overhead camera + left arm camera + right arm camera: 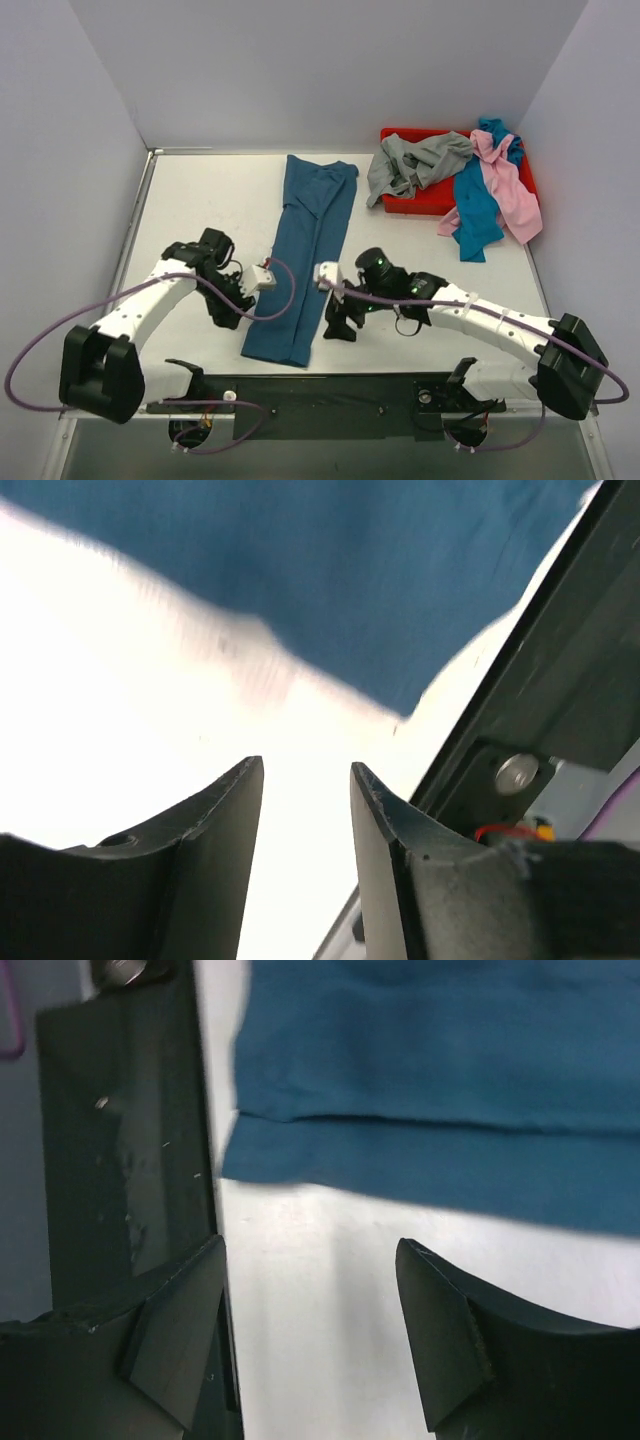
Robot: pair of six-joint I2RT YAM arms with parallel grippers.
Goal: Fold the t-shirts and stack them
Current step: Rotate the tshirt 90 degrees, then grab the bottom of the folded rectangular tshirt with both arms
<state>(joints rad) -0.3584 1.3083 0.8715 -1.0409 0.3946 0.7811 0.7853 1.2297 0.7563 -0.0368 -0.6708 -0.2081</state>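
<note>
A dark teal-blue t-shirt (306, 255) lies folded into a long narrow strip down the middle of the table. It also shows in the left wrist view (350, 590) and the right wrist view (440, 1090). My left gripper (226, 315) is open and empty, low over the table just left of the strip's near end. My right gripper (340, 325) is open and empty, just right of the same end. A grey t-shirt (412, 162), a pink t-shirt (510, 190) and a turquoise-blue t-shirt (476, 205) lie heaped at the back right.
A red tray (432, 200) holds the heaped shirts, which spill over its front edge onto the table. A dark metal rail (330, 390) runs along the table's near edge, close to both grippers. White walls enclose the left, back and right.
</note>
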